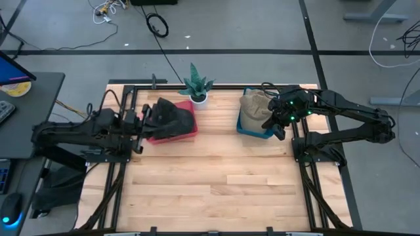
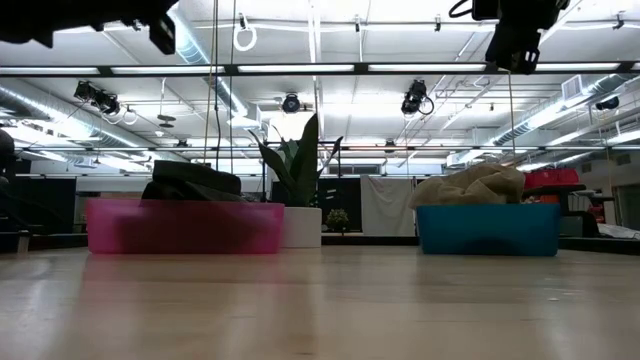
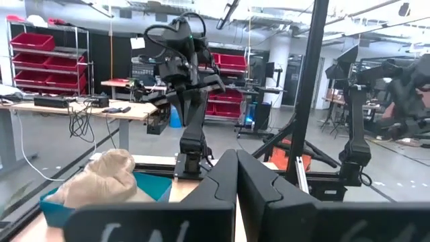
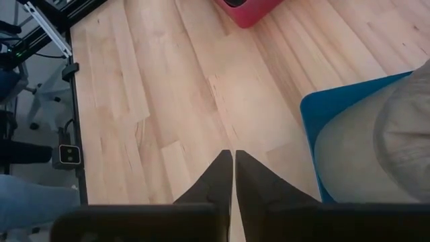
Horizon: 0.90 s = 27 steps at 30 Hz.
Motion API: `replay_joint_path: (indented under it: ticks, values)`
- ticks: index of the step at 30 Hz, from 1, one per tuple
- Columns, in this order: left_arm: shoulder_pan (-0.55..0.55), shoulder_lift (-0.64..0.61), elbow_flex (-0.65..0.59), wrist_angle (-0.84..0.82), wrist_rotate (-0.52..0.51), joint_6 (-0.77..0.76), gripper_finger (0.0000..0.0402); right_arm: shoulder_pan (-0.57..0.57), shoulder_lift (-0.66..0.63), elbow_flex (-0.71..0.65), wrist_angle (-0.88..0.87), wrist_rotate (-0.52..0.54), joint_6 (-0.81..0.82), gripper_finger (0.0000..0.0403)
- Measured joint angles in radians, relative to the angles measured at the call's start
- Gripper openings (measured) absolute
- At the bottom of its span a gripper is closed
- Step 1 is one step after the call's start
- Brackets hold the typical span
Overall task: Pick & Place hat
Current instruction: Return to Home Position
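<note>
A dark hat (image 1: 172, 115) lies in a pink tray (image 1: 187, 134) at the far left of the table, rising above the rim (image 2: 185, 228). A tan hat (image 1: 254, 105) lies heaped in a blue tray (image 1: 252, 131) at the far right. My left gripper (image 1: 146, 121) is shut and level high above the pink tray's left part, with nothing between its fingers (image 3: 236, 158). My right gripper (image 1: 279, 130) hangs above the blue tray's right edge, slanting down. Its fingers stand together (image 4: 233, 156) with nothing between them, and the tan hat (image 4: 403, 134) is beside them.
A potted green plant (image 1: 195, 85) in a white pot stands at the far edge between the two trays. Black frame rails run along the table's left, right and far sides. The near half of the wooden tabletop (image 1: 210, 190) is bare.
</note>
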Motion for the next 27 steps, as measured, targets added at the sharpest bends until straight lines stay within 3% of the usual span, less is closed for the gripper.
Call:
replay_joint_path:
  ticks: [27]
  values:
    - [0.0, -0.478, -0.333, -0.014, -0.026, -0.069, 0.0005, 0.0, 0.0, 0.0, 0.0, 0.0, 0.0, 0.0022]
